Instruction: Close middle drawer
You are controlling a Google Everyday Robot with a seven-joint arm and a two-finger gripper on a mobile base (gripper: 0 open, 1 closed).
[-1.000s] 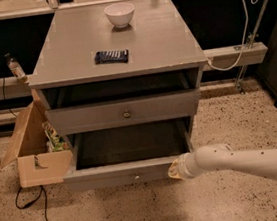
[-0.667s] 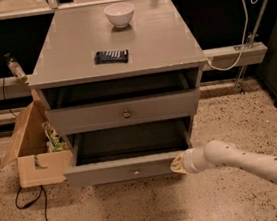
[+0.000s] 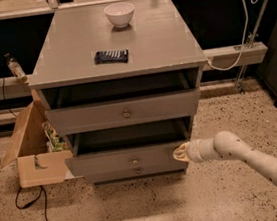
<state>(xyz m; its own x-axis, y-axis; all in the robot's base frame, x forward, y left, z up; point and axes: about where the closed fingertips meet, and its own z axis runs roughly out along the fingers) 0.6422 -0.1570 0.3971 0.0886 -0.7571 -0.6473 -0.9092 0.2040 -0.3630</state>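
The middle drawer (image 3: 127,159) is a low grey front with a small round knob (image 3: 134,161), in the grey cabinet (image 3: 114,40). It stands out a little, with a dark strip of its interior showing above the front. My gripper (image 3: 180,153) is at the right end of that front, touching it, with its pale fingers together and holding nothing. My white arm (image 3: 255,161) reaches in from the lower right. Above it is the taller drawer front with a brass knob (image 3: 126,114), also slightly out. The lowest drawer front (image 3: 138,172) sits just below.
A white bowl (image 3: 119,14) and a dark flat packet (image 3: 111,56) lie on the cabinet top. An open cardboard box (image 3: 35,150) stands against the cabinet's left side, with a black cable (image 3: 45,214) on the speckled floor. A rail with a white cable (image 3: 232,55) runs behind on the right.
The middle drawer has slid far back into the cabinet; much less of its dark interior shows. My gripper has moved inward with the drawer front, staying at its right end.
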